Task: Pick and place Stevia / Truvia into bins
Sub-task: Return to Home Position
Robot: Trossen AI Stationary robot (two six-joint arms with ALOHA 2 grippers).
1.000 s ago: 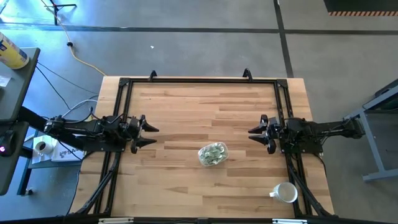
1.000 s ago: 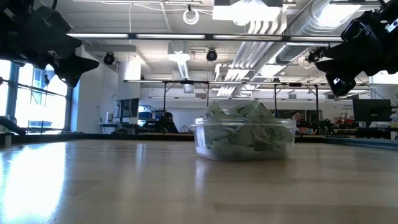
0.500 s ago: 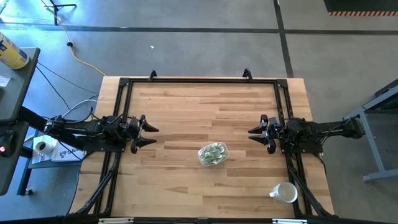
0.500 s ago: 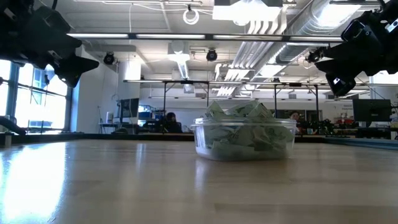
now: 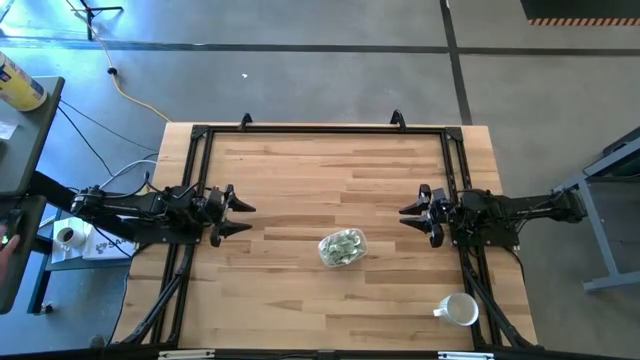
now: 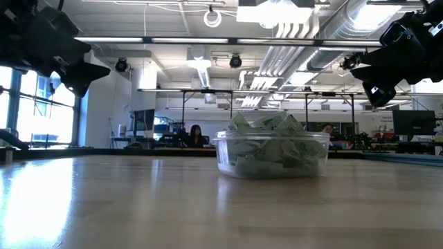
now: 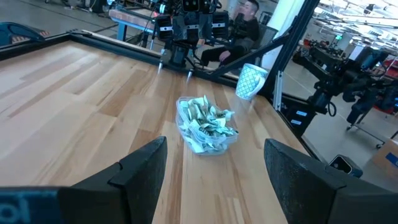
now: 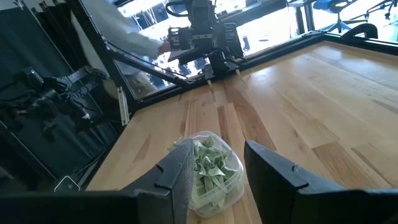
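Observation:
A small clear plastic container [image 5: 342,247] stands by its base on the wooden table, a little toward the near edge from the middle. It is heaped with pale green and white sweetener packets [image 6: 266,131] that rise above its rim; it also shows in the left wrist view [image 7: 206,126] and the right wrist view [image 8: 208,167]. My left gripper [image 5: 243,218] hovers open above the table's left part, pointing right. My right gripper [image 5: 404,216] hovers open above the right part, pointing left. Both are well clear of the container.
A white mug [image 5: 458,310] stands upright near the table's near right corner. A black metal frame [image 5: 320,130] runs along the table's edges. Bare wood lies all around the container. People sit in the room beyond the table [image 6: 194,135].

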